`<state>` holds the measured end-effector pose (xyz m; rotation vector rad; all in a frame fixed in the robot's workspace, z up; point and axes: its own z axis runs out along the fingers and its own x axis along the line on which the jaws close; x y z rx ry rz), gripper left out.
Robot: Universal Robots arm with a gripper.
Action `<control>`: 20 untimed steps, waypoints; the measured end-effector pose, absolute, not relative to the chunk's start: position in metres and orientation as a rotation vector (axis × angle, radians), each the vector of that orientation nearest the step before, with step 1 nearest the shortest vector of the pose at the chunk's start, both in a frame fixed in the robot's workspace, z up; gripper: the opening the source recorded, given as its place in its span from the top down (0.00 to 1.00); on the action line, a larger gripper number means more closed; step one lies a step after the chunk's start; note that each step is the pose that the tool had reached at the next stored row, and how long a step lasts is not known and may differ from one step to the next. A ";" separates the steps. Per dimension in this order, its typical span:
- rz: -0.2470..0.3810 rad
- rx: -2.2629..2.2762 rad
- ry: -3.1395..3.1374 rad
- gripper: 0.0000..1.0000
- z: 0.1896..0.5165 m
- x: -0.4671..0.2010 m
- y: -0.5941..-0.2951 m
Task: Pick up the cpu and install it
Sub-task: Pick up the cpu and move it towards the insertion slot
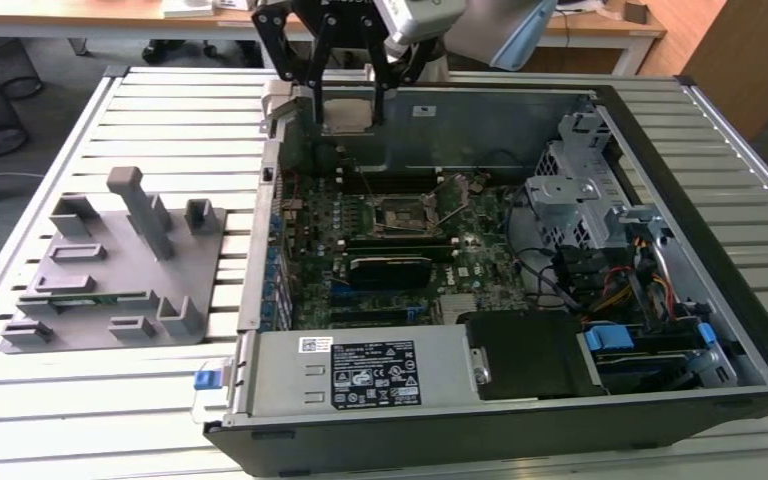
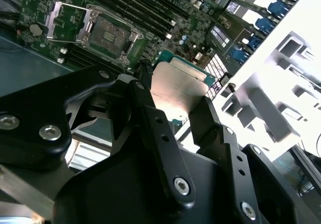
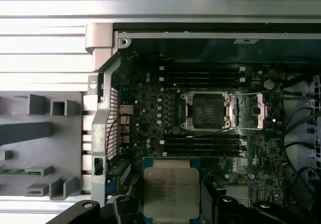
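well, the cpu is up in the air, held in the tool. the two black fingers are closed part way and press on two sides of the chip that face each other. the chip lies flat between them. in the first wrist view its silver top faces the camera, with a thin green edge around it. in the second wrist view the cpu sits between the same two fingers.

the chip is almost square, so it has no real long side. in the first wrist view its edges look lined up with the edges of the socket.

the socket is where the chip has to go, and it is not under the chip yet. in the exterior view the tool hangs in front of the back wall of the computer case. the socket lies lower down on the green board, a bit toward the exterior view's right. in the first wrist view a row of long black memory slots lies between the chip and the socket. the socket looks open, with its metal flap swung to one side, so i think the way in is free.

outside the case, on the exterior view's left, a grey holder rests on the slatted surface, well apart from the tool.
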<state>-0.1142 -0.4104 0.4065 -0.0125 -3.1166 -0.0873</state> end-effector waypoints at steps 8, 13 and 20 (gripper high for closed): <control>-0.087 -0.013 -3.117 0.46 0.406 -0.106 -0.410; -0.087 -0.012 -3.116 0.46 0.405 -0.102 -0.410; -0.087 -0.012 -3.117 0.46 0.402 -0.089 -0.408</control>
